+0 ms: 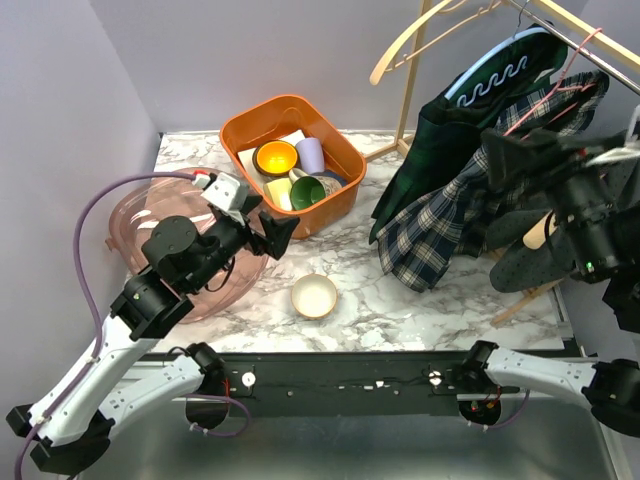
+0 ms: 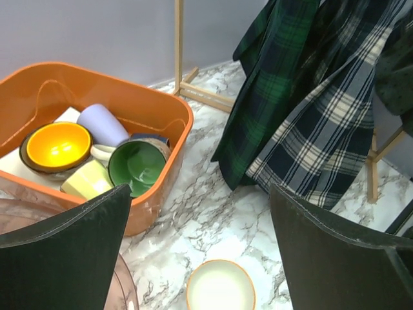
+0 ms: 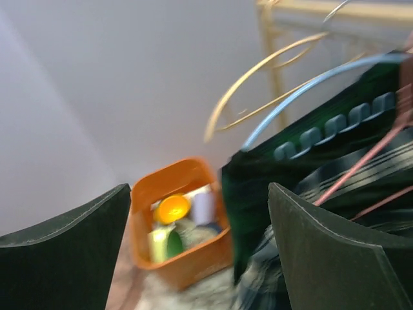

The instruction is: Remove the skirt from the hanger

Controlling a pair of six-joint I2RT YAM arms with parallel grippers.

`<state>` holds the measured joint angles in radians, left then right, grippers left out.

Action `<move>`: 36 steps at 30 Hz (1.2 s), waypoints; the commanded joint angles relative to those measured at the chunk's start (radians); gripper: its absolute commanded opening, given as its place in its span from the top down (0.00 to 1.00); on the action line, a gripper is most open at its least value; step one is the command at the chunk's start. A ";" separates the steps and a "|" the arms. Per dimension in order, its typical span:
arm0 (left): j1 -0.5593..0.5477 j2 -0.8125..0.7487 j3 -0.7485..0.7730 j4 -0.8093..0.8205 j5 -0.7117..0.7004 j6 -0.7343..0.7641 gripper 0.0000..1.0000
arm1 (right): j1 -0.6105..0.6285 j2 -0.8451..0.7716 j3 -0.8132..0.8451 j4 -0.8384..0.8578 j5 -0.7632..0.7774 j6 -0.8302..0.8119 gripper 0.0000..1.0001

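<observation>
Both left pincer (image 2: 200, 194) and right pincer (image 3: 199, 190) wide open; orange bin (image 1: 231, 140), cream bowl (image 1: 314, 296) near plaid skirt (image 1: 432, 238).

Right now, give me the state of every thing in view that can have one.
left gripper, jaws open, empty.
right gripper, jaws open, empty.
navy plaid skirt, hanging on the rack, not yet removed.
green plaid garment, hanging on the blue hanger.
wooden hanger, bare, hanging on the rack.
orange bin, upright, holds dishes.
cream bowl, upright, empty, on the table.
</observation>
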<state>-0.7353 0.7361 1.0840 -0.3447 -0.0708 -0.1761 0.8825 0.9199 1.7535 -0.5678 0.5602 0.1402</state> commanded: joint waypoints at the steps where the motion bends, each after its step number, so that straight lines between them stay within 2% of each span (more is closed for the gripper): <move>1: -0.003 0.011 -0.062 0.036 -0.047 0.029 0.01 | -0.004 0.221 0.248 0.100 0.498 -0.358 0.09; 2: -0.003 0.014 -0.070 0.033 -0.052 0.032 0.01 | -0.017 0.247 0.289 0.092 0.585 -0.381 0.10; 4: -0.004 0.019 -0.090 0.033 -0.061 0.035 0.01 | -0.023 0.270 0.369 0.088 0.633 -0.386 0.11; 5: -0.003 0.020 -0.096 0.033 -0.063 0.041 0.01 | -0.030 0.261 0.356 0.173 0.691 -0.399 0.11; 7: -0.004 0.028 -0.110 0.045 -0.067 0.052 0.01 | -0.068 0.226 0.239 0.402 0.779 -0.638 0.09; 8: -0.003 0.031 -0.111 0.046 -0.072 0.049 0.01 | -0.124 0.220 0.218 0.598 0.829 -0.728 0.10; 9: -0.003 0.037 -0.110 0.044 -0.070 0.047 0.01 | -0.143 0.218 0.212 0.627 0.839 -0.814 0.10; 13: -0.001 0.039 -0.110 0.042 -0.050 0.035 0.01 | -0.149 0.230 0.253 0.533 0.842 -0.820 0.11; 16: -0.003 0.034 -0.111 0.049 -0.052 0.032 0.01 | -0.160 0.241 0.203 0.529 0.906 -0.870 0.11; 19: -0.004 0.029 -0.119 0.053 -0.050 0.027 0.01 | -0.168 0.165 0.051 0.730 0.994 -0.991 0.11; 20: -0.003 0.028 -0.119 0.055 -0.047 0.026 0.01 | -0.178 0.136 0.011 0.844 1.015 -1.026 0.11; 24: -0.004 0.028 -0.124 0.061 -0.031 0.015 0.01 | -0.188 0.071 -0.086 0.841 1.032 -0.999 0.13; 25: -0.003 0.029 -0.124 0.061 -0.024 0.013 0.01 | -0.188 0.065 -0.125 0.877 1.035 -1.030 0.13; 27: -0.004 0.035 -0.124 0.062 -0.020 0.010 0.01 | -0.186 0.056 -0.182 1.099 1.047 -1.190 0.14; 32: -0.004 0.048 -0.121 0.058 -0.017 0.006 0.01 | -0.188 0.027 -0.297 1.186 1.063 -1.183 0.15; 36: -0.003 0.063 -0.118 0.055 -0.027 0.004 0.01 | -0.186 0.001 -0.408 1.384 1.044 -1.265 0.16</move>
<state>-0.7353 0.7872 0.9695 -0.3077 -0.1009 -0.1642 0.6994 0.9466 1.4517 0.5453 1.4761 -1.0222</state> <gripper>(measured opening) 0.988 0.848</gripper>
